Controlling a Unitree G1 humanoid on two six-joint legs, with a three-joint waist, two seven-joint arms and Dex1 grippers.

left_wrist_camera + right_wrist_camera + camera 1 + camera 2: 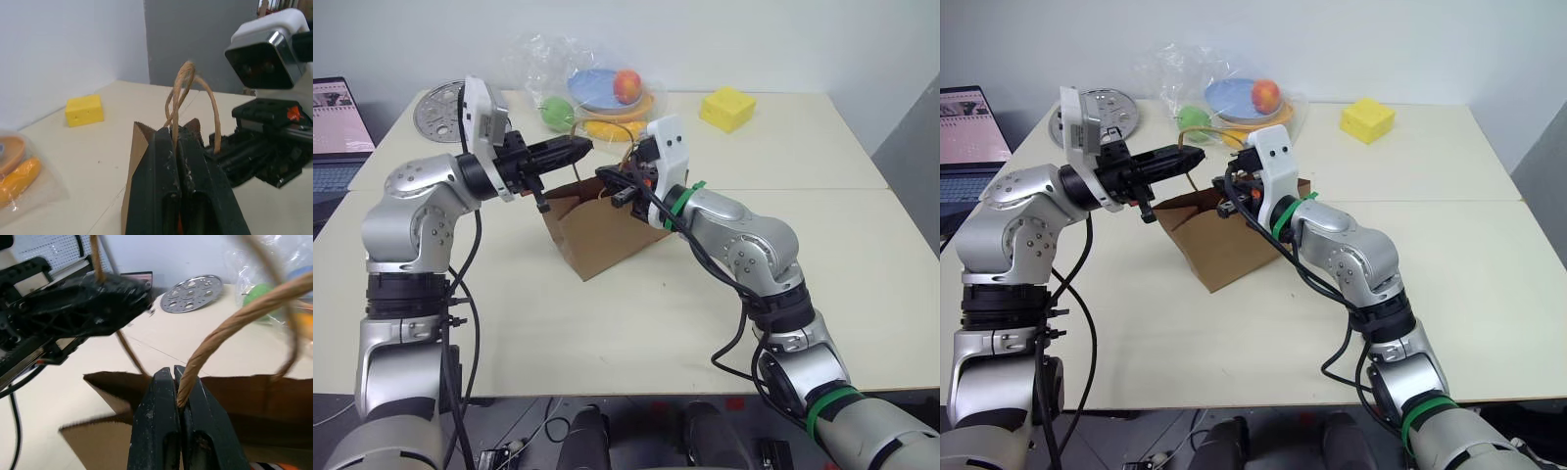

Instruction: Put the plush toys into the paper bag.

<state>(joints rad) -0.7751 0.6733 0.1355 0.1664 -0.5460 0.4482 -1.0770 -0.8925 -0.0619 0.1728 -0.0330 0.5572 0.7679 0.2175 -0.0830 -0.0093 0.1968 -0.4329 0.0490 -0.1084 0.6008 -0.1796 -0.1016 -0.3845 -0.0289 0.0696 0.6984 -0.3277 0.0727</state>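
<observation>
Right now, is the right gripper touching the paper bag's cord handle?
Touching. In the right wrist view the right gripper is shut on the cord handle, which rises from between its fingers above the paper bag.

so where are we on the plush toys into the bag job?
Probably late. No plush toy lies loose on the table, and something orange shows low in the paper bag, though I can't identify it. In hand: the left gripper and the right gripper are each shut on a cord handle above the bag's open mouth. Left: confirm both toys are inside.
</observation>
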